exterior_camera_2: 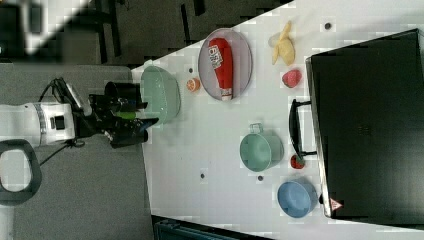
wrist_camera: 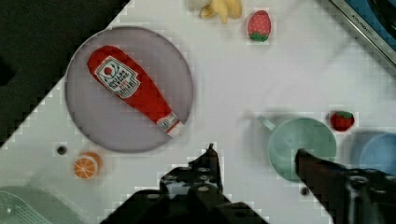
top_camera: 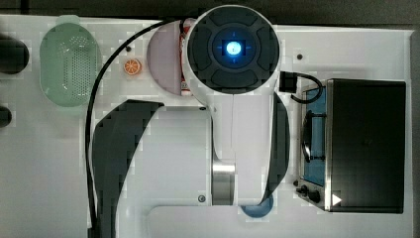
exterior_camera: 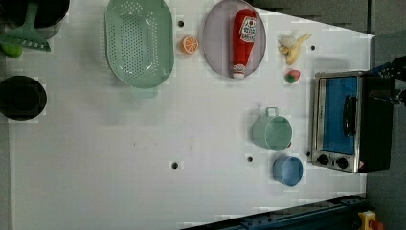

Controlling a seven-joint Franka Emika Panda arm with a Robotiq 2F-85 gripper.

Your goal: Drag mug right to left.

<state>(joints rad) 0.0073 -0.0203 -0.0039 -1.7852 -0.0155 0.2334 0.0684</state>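
The mug (exterior_camera: 272, 132) is a teal-green round cup with a small handle. It stands upright on the white table just in front of the toaster oven's door, also seen as the mug (exterior_camera_2: 260, 150) and the mug (wrist_camera: 302, 147). A light-blue bowl (exterior_camera: 288, 170) sits close beside it. My gripper (wrist_camera: 256, 156) is open, its two dark fingers spread wide with nothing between them, and it hovers well above the table. One fingertip (wrist_camera: 303, 161) overlaps the mug's rim in the wrist view. In the right view the gripper (exterior_camera_2: 127, 125) hangs at the table's left edge, far from the mug.
A toaster oven (exterior_camera: 344, 120) stands by the mug. A grey plate (exterior_camera: 213, 48) carries a ketchup bottle (exterior_camera: 242, 40). Nearby lie a mint colander (exterior_camera: 139, 43), an orange slice (exterior_camera: 189, 44), a banana (exterior_camera: 293, 45) and a strawberry (exterior_camera: 292, 75). Another strawberry (wrist_camera: 342, 120) lies near the mug.
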